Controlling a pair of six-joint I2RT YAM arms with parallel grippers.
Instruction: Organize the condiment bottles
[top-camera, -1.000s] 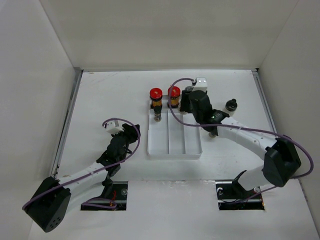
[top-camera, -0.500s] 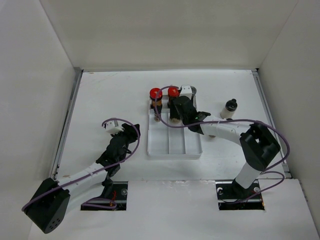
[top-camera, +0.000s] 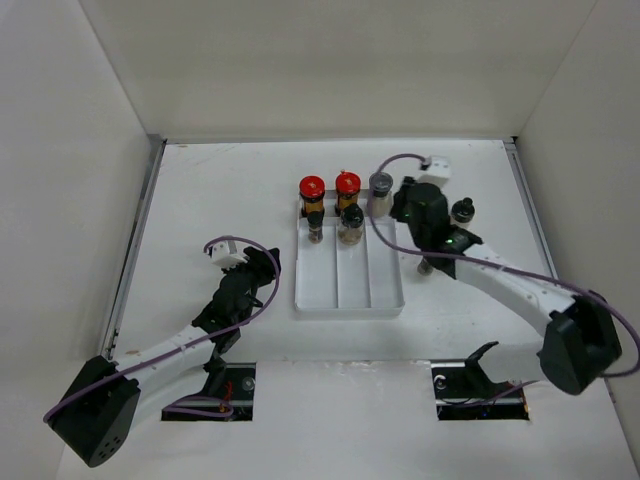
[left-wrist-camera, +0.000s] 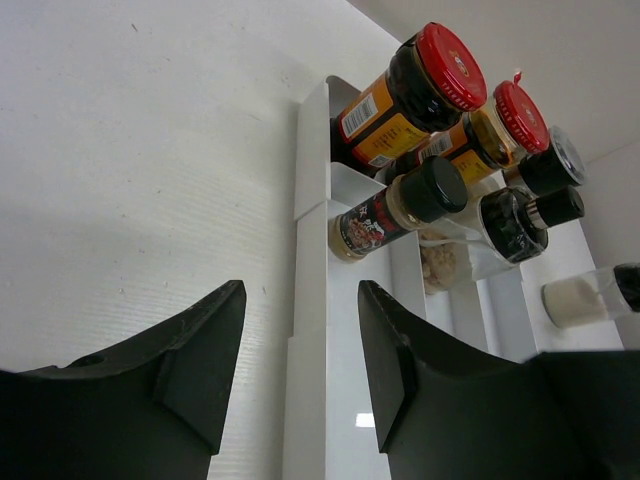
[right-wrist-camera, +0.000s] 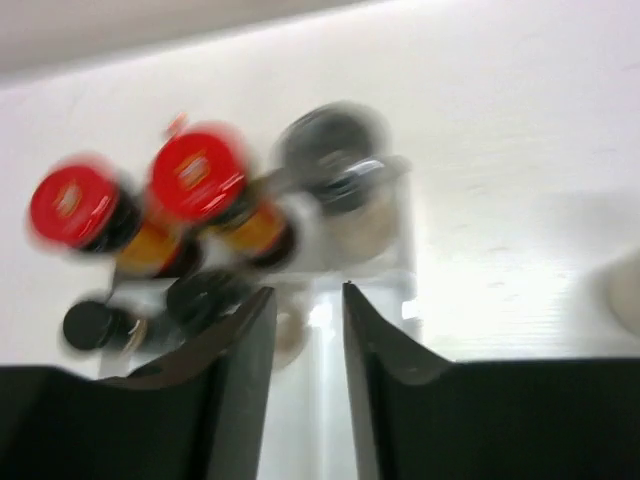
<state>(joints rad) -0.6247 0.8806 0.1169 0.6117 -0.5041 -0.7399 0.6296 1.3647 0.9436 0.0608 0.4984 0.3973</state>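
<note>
Two red-capped condiment bottles (top-camera: 312, 190) (top-camera: 347, 185) and a grey-capped one (top-camera: 381, 185) stand along the far end of the white tray (top-camera: 385, 290). In front of the red ones stand two black-capped shakers (top-camera: 316, 232) (top-camera: 351, 222). My right gripper (top-camera: 402, 203) hovers just right of the grey-capped bottle. Its jaws are a narrow gap apart, with nothing between them (right-wrist-camera: 305, 295). My left gripper (top-camera: 265, 262) hovers above the table left of the tray, open and empty (left-wrist-camera: 300, 330). It faces the tray's left wall (left-wrist-camera: 310, 300) and the bottles (left-wrist-camera: 420, 85).
Another black-capped bottle (top-camera: 462, 212) with pale contents stands on the table right of the tray, close to my right arm. A small dark thing (top-camera: 425, 266) shows under the right forearm. White walls close in the table on three sides.
The second black-capped shaker now stands in the tray's middle channel. My right gripper has drawn back to the right from it and its jaws have narrowed. The left arm has not moved.
</note>
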